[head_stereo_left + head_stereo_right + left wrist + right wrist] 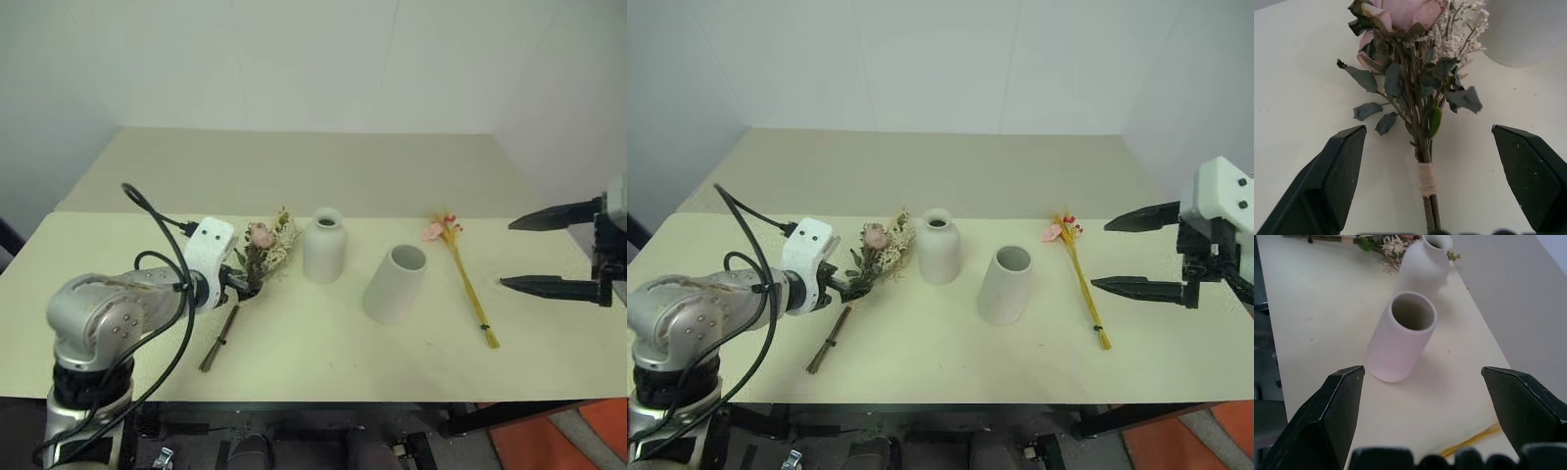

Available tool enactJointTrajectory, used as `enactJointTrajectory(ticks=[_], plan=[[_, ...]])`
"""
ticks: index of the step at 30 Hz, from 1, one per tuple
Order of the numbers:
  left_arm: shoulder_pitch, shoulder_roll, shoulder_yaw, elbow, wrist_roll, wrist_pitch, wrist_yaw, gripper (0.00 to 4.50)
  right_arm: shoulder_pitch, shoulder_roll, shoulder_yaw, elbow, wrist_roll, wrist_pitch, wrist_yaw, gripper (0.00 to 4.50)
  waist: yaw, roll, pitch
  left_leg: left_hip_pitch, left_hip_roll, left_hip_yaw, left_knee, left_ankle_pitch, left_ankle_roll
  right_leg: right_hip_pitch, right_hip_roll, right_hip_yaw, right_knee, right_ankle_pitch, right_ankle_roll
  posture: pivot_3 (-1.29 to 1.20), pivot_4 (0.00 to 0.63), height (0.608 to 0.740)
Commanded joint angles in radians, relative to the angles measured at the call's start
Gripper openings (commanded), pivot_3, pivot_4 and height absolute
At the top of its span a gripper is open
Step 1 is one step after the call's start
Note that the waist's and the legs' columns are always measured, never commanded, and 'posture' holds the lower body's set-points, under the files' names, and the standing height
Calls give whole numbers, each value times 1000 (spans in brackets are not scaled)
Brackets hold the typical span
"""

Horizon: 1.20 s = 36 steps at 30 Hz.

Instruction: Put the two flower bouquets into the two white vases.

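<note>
While my left jaws [1425, 181] stand wide apart over the counter [323, 186], the bushy bunch [1418, 83] lies flat between them, its bound brown stems running down the gap and touched by neither finger (its pink rose and cream sprigs point toward the bottle-shaped vase [324, 245], just beside it). My right jaws [1132, 253] are spread just as wide and hold nothing, hanging above the counter's right part. Near them the slim yellow-stalked bunch [465, 279] lies flat, with the wide-mouthed vase [396, 284] standing between it and the bottle-shaped one.
</note>
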Motion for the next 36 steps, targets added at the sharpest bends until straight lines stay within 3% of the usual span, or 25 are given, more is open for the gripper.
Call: enactJointTrajectory(ticks=[1, 8, 11, 22, 27, 30, 36], plan=[[-45, -3, -35, 62, -17, 5, 30, 4482, 9, -13, -60, -22, 9, 21, -7, 4500, 5, 0, 0, 0, 0, 0, 0, 0, 0, 0, 0, 0, 0, 0, 0, 0, 150, 740], [-58, -18, -77, 182, -107, 5, 68, 4482, 57, -2, -98, -31, 2, 25, -17, 4500, 8, 0, 0, 0, -1, 0, 1, 0, 0, 1, -1, 0, 0, 0, 0, 0, 150, 740], [-76, -19, -90, 235, -121, 5, 85, 3902, 74, 0, -101, -35, -5, 23, -23, 4500, 7, 0, 0, 0, -1, 0, 1, 0, 0, 0, -1, 0, 0, 0, 0, 0, 150, 740], [-78, 6, -116, 329, -154, 5, 120, 203, 91, 1, -116, -28, -5, 19, -31, 4500, 9, 0, 0, 0, -3, -1, 1, 0, 0, 0, -2, 1, 0, 0, 0, 0, 150, 740], [-84, -59, -51, 335, -75, 5, 187, 101, 106, 8, -128, -29, -9, 15, -36, 4500, 10, 0, 0, 0, -4, -2, 1, 0, 0, 1, -3, 1, 0, 1, 1, 0, 150, 740], [-122, -150, 95, 302, 30, -53, 255, 101, 115, 12, -138, -32, -10, 16, -41, 4500, 12, 0, 0, 0, -5, -3, 1, 0, 0, 2, -3, 1, 0, 1, 1, 0, 150, 740], [-228, -288, 414, 272, 35, -529, 208, 101, 128, 23, -160, -42, -10, 11, -58, 4500, 13, -1, 0, -1, -5, -4, 1, 1, -1, 1, -3, 0, -2, 2, 2, 0, 150, 740]])
